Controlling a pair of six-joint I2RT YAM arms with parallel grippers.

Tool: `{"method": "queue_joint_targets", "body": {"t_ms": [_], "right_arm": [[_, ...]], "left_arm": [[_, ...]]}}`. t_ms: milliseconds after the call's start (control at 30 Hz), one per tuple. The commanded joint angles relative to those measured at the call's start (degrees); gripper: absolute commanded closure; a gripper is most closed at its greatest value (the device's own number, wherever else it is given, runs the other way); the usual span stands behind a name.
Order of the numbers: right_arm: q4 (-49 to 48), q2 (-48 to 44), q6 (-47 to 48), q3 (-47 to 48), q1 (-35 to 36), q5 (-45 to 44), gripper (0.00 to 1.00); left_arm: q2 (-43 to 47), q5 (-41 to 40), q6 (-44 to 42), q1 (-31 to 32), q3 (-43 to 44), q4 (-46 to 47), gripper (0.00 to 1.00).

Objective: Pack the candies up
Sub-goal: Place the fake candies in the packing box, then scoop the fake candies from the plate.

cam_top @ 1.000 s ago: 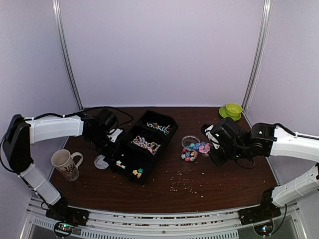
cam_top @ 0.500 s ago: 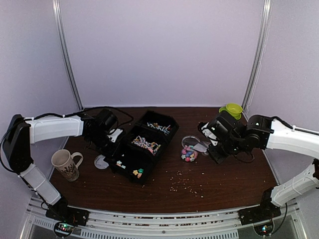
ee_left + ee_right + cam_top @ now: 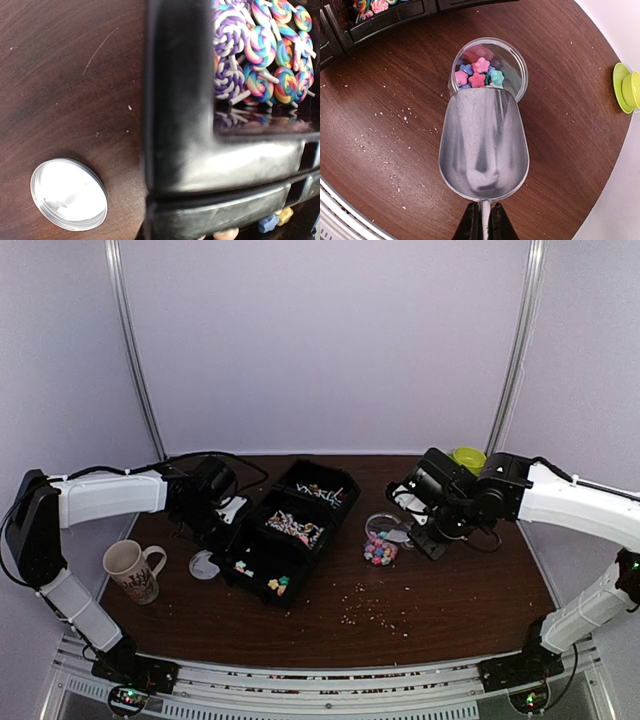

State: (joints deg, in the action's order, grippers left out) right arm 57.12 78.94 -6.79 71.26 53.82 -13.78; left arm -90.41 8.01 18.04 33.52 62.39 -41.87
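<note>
From above, the right gripper point(image 3: 412, 512) is clamped on a scoop point(image 3: 397, 534). The scoop's front lip is at the mouth of a clear jar point(image 3: 381, 527) just ahead of the fingers. Candies point(image 3: 378, 550) sit in the jar's bottom. A green cup point(image 3: 467, 459) stands behind that arm, and crumbs point(image 3: 365, 612) lie nearer the bases. The left gripper point(image 3: 228, 512) is closed against the left side of a black tray point(image 3: 255, 558). Whether it pinches the rim is hard to tell at this size. A lid point(image 3: 204, 564) lies just beside it, and a mug point(image 3: 130, 568) stands farther out.

The left wrist camera shows none of its own fingers. The tray wall fills the middle, very close to the lens. Swirled lollipops point(image 3: 260, 50) are packed in the compartment beyond it, a few chunky pieces (blue, yellow, pinkish) peek from the compartment at the bottom edge, and the lid is off to the left on bare wood.

From the right wrist, both fingers point(image 3: 470, 225) press together on the scoop's thin handle. The bowl holds nothing. Pink, blue and teal stars fill the jar at its front lip. The tray is past the jar to the left, and the cup is off to the right.
</note>
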Motion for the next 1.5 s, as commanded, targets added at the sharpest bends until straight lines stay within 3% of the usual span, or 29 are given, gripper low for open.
{"method": "queue_joint_targets", "body": {"t_ms": [0, 333, 1000, 1233, 1467], "right_arm": [[3.71, 1.30, 1.75, 3.50, -0.68, 1.98, 1.00], [-0.76, -3.43, 6.17, 5.58, -0.53, 1.46, 1.00], [-15.23, -15.55, 12.58, -7.28, 6.31, 3.87, 1.00], [-18.76, -18.49, 11.70, -10.51, 7.59, 3.30, 1.00], [-19.82, -20.32, 10.86, -12.20, 8.14, 3.96, 1.00]], "left_arm": [[1.37, 4.02, -0.64, -0.27, 3.97, 8.45, 1.00], [1.27, 3.72, -1.05, -0.24, 4.23, 7.87, 1.00], [-2.10, 5.88, -1.53, -0.27, 4.41, 7.45, 1.00], [-4.53, 14.10, -0.80, -1.10, 3.77, 8.97, 1.00], [-6.22, 30.12, 2.78, -4.36, 1.21, 14.70, 1.00]]}}
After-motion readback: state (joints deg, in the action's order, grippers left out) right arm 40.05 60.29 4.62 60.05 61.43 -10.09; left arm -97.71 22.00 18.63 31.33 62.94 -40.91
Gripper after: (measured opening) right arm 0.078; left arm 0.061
